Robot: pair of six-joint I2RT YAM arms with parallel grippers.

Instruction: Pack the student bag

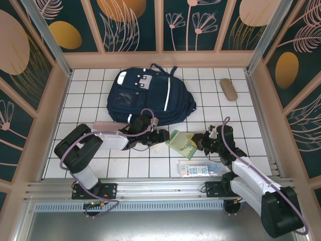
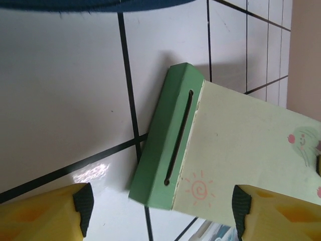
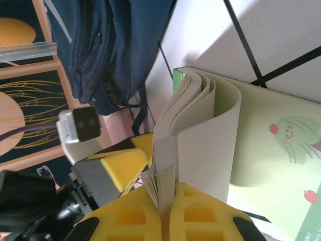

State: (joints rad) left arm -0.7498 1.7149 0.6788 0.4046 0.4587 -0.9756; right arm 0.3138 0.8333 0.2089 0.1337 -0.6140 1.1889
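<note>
Table (image 1: 85,95) of white tiles, walled on three sides by patterned panels.

Student bag (image 1: 150,95): navy, lies flat at the far middle of the table, front pockets up, thin white stripes showing. Its near edge is just beyond both grippers. Left wrist view catches that edge as a blue strip (image 2: 75,4) along the top. Right wrist view shows the bag's side (image 3: 115,45) with zips and a dark strap.

Green notebook (image 1: 181,141): on the tiles just in front of the bag, between the two grippers. Darker green spine with a black elastic cord, pale green cover (image 2: 225,140) with a small drawn sun and a cartoon figure. Pages fanned and curled upward at one corner (image 3: 200,115).

Clear flat packet (image 1: 200,169) with blue print: near edge of the table, in front of the notebook, apart from it.

Tan oval case (image 1: 228,89): far right, well apart from the bag.

Left gripper (image 1: 163,136): jaws spread wide, yellow fingers (image 2: 50,216) either side of the notebook's spine end. Cannot tell whether they touch the notebook.

Right gripper (image 1: 199,143): yellow fingers (image 3: 200,221) pressed together on a sheaf of the notebook's pages, lifting them off the cover.
</note>
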